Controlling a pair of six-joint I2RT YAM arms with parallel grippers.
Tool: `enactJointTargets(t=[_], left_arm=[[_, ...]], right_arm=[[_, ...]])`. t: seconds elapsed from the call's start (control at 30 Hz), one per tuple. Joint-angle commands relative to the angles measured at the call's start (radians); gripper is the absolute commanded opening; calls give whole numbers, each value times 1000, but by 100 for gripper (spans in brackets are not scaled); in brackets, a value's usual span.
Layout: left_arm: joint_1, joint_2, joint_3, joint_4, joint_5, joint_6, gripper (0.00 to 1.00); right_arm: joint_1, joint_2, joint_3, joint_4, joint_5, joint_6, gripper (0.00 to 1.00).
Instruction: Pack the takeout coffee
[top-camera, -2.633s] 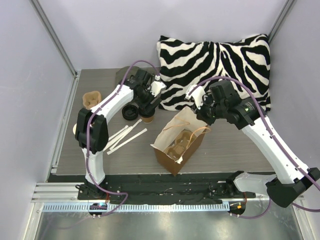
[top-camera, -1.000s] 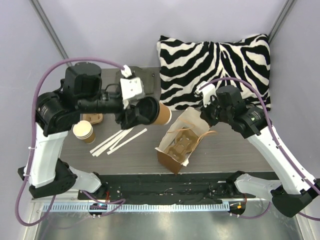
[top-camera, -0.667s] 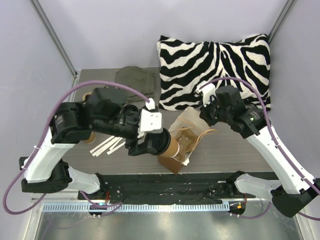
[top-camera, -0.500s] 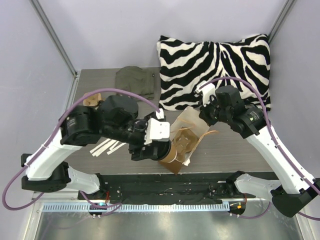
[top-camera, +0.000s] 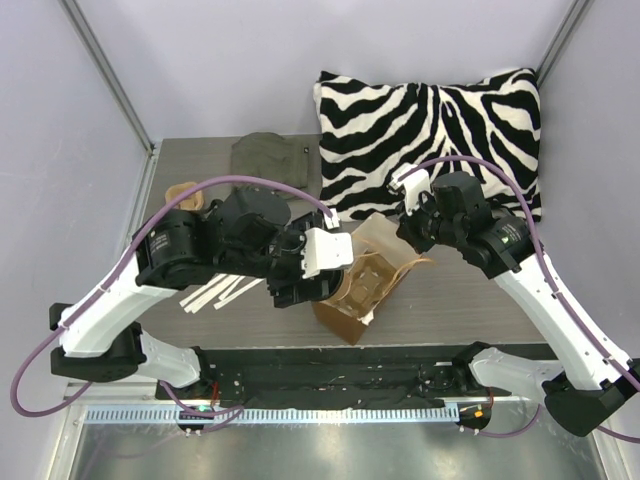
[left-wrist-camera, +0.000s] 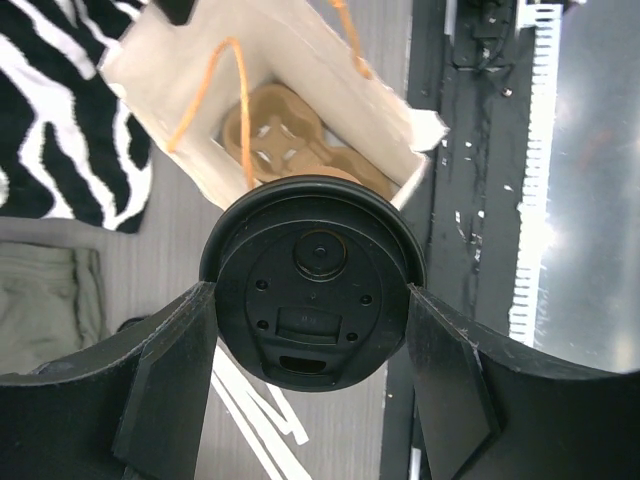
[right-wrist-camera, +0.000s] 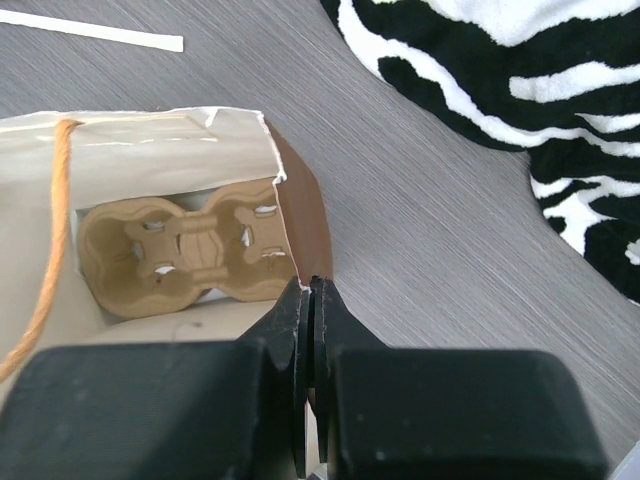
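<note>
Left claw holds takeout coffee over bag; right claw pinches rim.

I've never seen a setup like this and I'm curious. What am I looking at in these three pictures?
Two white robot arms work at a grey table. One picture looks down from above; the other two come from cameras on each wrist. The left arm's fingers hold a lidded tan paper coffee cup above a brown paper bag. The right arm's fingers are shut on the bag's rim. Inside lies a tan moulded-pulp two-hole carrier. On the table lie a zebra-striped pillow, an olive cloth and white strips.
</note>
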Motion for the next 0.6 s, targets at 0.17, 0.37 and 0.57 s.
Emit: enactJointTargets(t=[0.17, 0.37, 0.57], left_arm=[[-1, 35, -39, 190, -195, 26, 0], [-3, 49, -91, 254, -214, 21, 0], [-4, 37, -214, 338, -234, 44, 0]], right_arm=[[-1, -13, 24, 53, -39, 37, 1], [-1, -15, 24, 52, -50, 54, 1], [0, -16, 21, 50, -73, 74, 1]])
